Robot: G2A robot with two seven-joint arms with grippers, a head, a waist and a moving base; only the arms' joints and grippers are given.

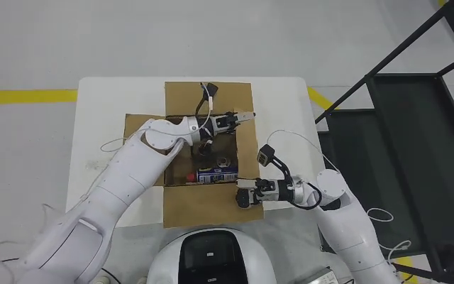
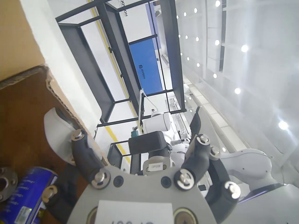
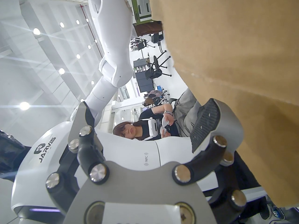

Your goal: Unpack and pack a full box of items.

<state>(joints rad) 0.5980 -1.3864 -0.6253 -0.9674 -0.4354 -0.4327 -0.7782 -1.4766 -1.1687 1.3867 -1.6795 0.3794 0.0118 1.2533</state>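
The left hand [image 1: 245, 116] [image 2: 126, 122] is open and holds nothing. One finger [image 2: 56, 127] sits just inside the cardboard box [image 1: 184, 96] [image 2: 23, 117], close to the corrugated rim of its side wall. The other finger sits out beyond that rim. From above, this hand hangs over the far right part of the box opening.

The right hand [image 1: 243, 197] [image 3: 144, 115] is also open and empty. It sits at the near right corner of the box, and its ribbed pad [image 3: 205, 124] is right beside a brown flap [image 3: 233, 47]. Whether pad and flap touch cannot be told.

The box rests on the white tabletop [image 1: 106, 106] with three flaps spread outward and the right one standing roughly upright. Items lie low inside it, toward the near wall. They include a blue package [image 1: 216, 174] [image 2: 30, 187] with a red cap, and a dark round piece [image 1: 223, 161] near it.

The cardboard looks light and stiff but would probably crease if pinched hard, so a flap is best gripped near its free edge. The blue package looks rigid and fairly light, with a smooth printed skin that may slip. It sits close to the wall, so the likely grip is from above, across its narrow sides.
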